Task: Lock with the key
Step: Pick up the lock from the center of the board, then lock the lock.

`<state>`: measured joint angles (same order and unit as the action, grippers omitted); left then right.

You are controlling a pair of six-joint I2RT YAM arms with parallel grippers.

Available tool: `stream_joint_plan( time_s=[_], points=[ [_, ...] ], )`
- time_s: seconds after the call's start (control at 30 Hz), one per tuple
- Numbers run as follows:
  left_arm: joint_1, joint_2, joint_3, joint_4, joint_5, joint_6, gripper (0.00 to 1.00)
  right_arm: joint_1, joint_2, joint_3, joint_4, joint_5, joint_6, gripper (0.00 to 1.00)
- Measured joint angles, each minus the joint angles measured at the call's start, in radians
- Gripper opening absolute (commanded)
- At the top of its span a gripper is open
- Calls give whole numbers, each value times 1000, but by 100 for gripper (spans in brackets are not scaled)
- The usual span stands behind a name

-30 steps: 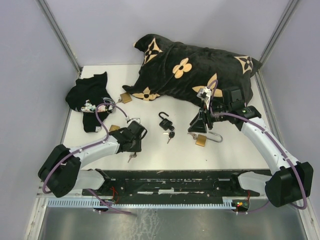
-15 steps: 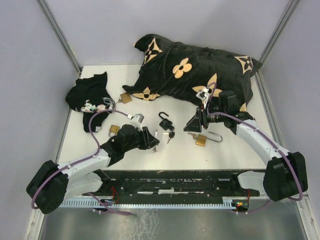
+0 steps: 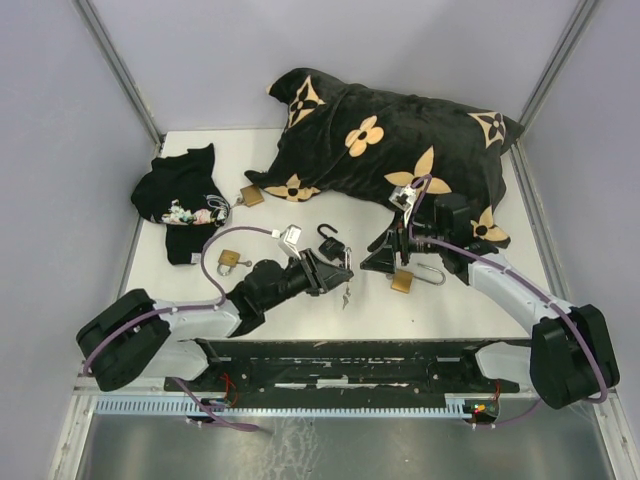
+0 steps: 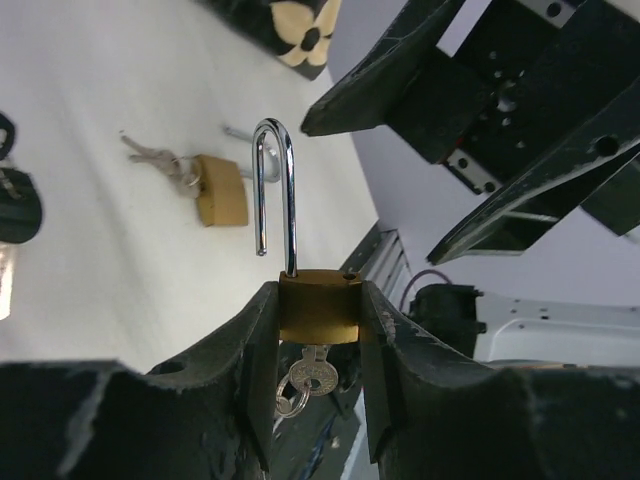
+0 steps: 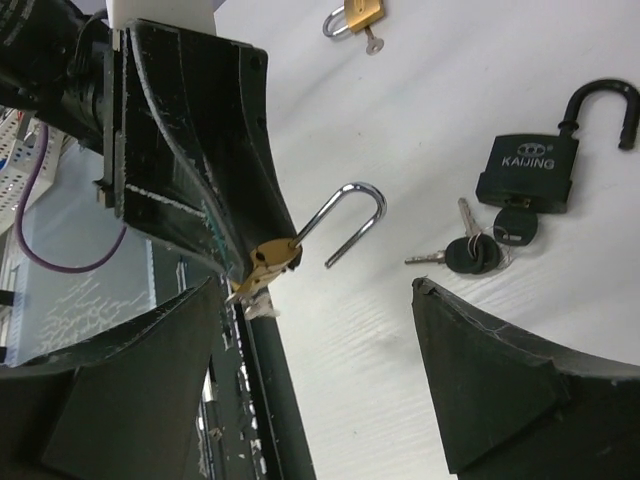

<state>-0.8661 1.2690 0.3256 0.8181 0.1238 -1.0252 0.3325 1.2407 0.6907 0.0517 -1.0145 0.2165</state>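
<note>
The brass padlock (image 4: 318, 305) is gripped by its body in the left gripper (image 3: 335, 272), whose jaws are closed partway onto it. It is held up off the surface (image 3: 470, 305), near the middle, with its shackle (image 4: 291, 200) swung open and pointed away from the gripper; a key (image 4: 312, 375) is seen at its underside, between the fingers. The jaws of the right gripper (image 3: 382, 252) are spread wide and nothing is held in them; they are turned toward the padlock, close by but apart from it. A black padlock (image 5: 527, 170), its shackle open, is laid on the surface with its keys (image 5: 470, 250) just beside it; another brass lock (image 4: 220, 190) is seen near the right gripper; a black pillow (image 3: 390, 140) is set at the far side.
</note>
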Motion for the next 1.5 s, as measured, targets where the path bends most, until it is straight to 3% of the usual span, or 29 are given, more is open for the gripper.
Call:
stream_joint_plan(
  time_s=[0.37,0.7,1.2,1.5],
  points=[
    [-100,172,57,290,-295,-197,3,14,-99,-60,147,72,-22,87],
    [-152,284,124,427,-445,-288,3,42,-120,-68,172,160,-87,81],
    [-237,354,140,497,-668,-339,4,76,-134,-69,145,306,-117,57],
    [-264,388,168,495,-760,-342,8,90,-137,-69,138,309,-135,29]
  ],
)
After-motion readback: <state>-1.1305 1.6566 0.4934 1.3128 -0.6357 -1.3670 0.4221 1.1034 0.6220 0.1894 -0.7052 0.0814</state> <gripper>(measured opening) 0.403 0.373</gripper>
